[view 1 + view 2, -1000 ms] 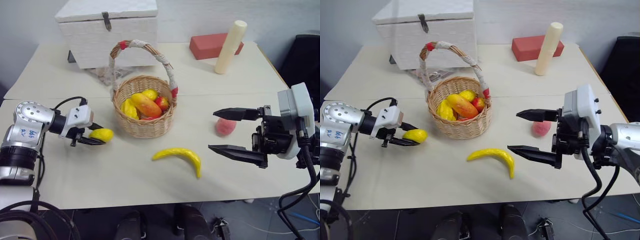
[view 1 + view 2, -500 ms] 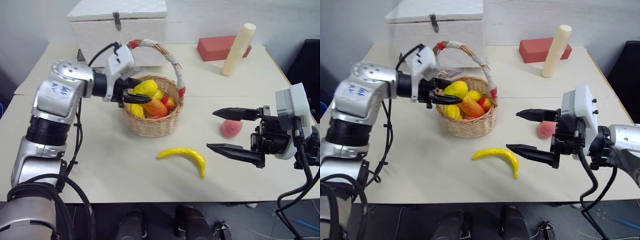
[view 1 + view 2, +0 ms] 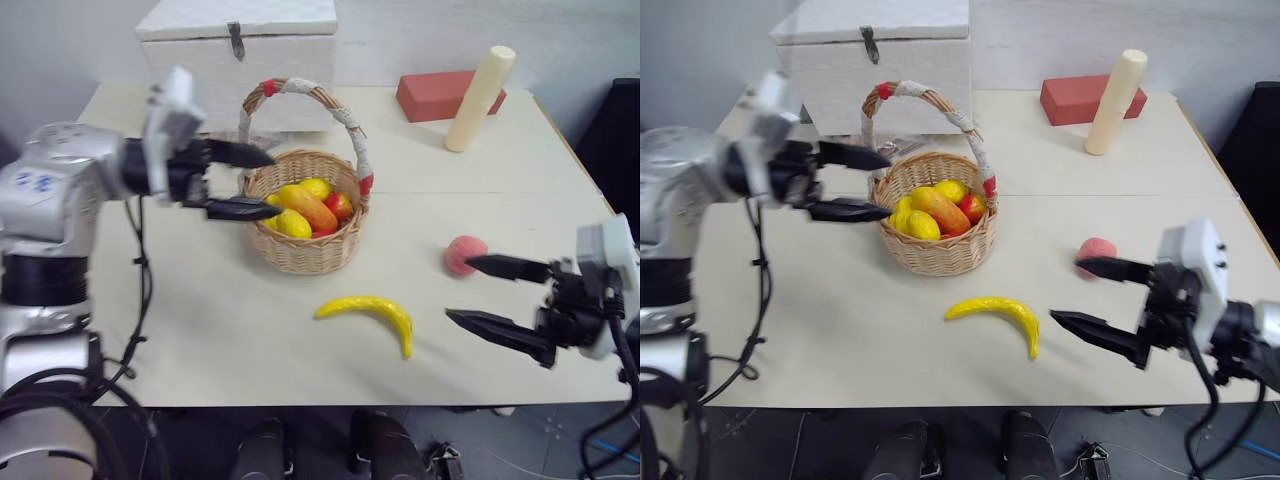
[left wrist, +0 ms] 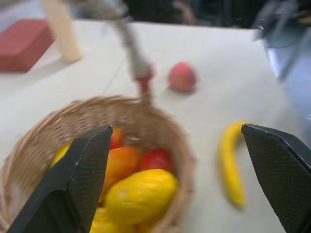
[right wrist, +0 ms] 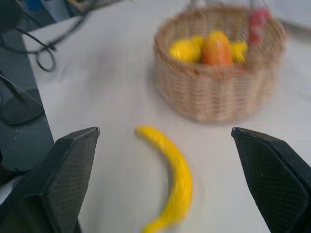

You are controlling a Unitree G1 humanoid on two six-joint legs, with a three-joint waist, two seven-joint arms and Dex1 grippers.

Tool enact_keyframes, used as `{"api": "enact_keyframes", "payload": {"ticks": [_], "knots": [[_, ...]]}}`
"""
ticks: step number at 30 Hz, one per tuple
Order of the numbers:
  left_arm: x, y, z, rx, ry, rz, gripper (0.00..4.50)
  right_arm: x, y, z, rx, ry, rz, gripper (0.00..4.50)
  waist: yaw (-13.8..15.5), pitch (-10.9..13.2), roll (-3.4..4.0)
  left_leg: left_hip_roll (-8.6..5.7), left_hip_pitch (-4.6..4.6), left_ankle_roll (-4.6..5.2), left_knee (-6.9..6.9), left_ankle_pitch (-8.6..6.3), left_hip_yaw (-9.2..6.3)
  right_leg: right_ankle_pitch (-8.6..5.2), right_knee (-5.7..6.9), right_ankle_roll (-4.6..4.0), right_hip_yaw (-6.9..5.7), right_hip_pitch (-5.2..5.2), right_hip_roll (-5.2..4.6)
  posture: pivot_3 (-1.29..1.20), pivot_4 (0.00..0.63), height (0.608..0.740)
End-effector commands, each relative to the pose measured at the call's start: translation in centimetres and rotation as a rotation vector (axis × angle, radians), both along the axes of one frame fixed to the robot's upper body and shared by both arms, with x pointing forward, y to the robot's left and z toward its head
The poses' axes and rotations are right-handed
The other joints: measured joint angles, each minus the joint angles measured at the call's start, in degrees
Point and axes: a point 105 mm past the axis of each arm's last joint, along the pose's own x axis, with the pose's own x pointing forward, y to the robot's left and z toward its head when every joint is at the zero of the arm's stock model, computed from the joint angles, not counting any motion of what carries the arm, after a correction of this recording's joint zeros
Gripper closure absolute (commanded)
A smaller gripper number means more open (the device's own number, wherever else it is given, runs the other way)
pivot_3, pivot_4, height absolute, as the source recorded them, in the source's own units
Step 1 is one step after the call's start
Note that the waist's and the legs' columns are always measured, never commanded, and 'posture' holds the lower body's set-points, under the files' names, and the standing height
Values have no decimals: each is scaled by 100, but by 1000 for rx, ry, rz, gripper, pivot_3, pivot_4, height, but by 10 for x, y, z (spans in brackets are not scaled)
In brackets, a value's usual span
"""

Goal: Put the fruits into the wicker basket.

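Observation:
The wicker basket stands mid-table and holds several fruits, among them a yellow lemon. My left gripper hovers at the basket's left rim, open and empty. The yellow banana lies on the table in front of the basket. To its right sits the pink peach. My right gripper is open near the table's front right, its upper fingertip close in front of the peach and touching nothing. The right wrist view looks over the banana toward the basket.
A white lidded box stands behind the basket. A red block and a cream cylinder are at the back right. The basket's tall arched handle rises over the fruits.
My left gripper lifted the lemon from the table to the basket, opened and let it drop in. My right gripper sank and drew back to the right, still open.

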Motion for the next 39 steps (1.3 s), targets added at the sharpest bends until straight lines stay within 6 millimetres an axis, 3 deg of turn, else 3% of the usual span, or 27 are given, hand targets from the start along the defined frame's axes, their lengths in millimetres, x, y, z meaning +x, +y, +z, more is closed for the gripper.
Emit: {"api": "enact_keyframes", "payload": {"ticks": [1,4,6,9,15,22,28,32,39], "knots": [[-32,14,4,26,24,-92,37,-13,-24,7,-23,-10,-70,0,15,0,0,-2,1,0,6,1,-1,0,-7,0,1,1,-2,0,150,740],[-56,28,-9,85,94,-148,37,-27,-46,-5,-8,96,-135,0,31,0,-2,-1,12,3,16,1,-8,2,-14,2,1,18,-4,0,150,740],[-59,28,-14,95,99,-147,37,-32,-53,-15,-40,120,-166,0,57,0,-1,8,21,10,13,-7,-26,1,-22,2,-10,36,-16,0,150,740],[-55,22,-23,99,77,-142,37,-23,-49,-30,-64,89,-182,0,39,-2,-4,14,44,17,14,-26,-49,2,-49,3,-36,87,-21,0,150,740],[-53,13,-55,198,34,-182,37,12,0,-71,-8,16,-133,0,-55,3,6,13,68,1,-10,-34,-30,-10,-37,-14,-22,83,-23,0,150,740],[-46,4,-59,205,-4,-194,37,39,35,-103,-51,15,-81,0,-121,4,7,2,69,-13,-13,-26,-25,-22,-31,-24,-31,78,-10,0,150,740],[-40,-2,-58,193,13,-173,37,64,48,-114,14,18,-112,0,-119,4,7,4,75,-11,-14,-26,-23,-23,-25,-24,-27,80,-11,0,150,740],[-34,-4,-50,159,1,-151,0,72,47,-132,-109,-5,-121,904,-128,4,7,2,75,-11,-13,-26,-24,-25,-26,-22,-27,82,-9,0,150,740],[-26,0,-42,118,-14,-83,0,67,47,-123,-80,-46,-133,3447,-132,4,7,3,76,-13,-13,-25,-22,-29,-19,-18,-24,80,-8,0,150,740]]}}
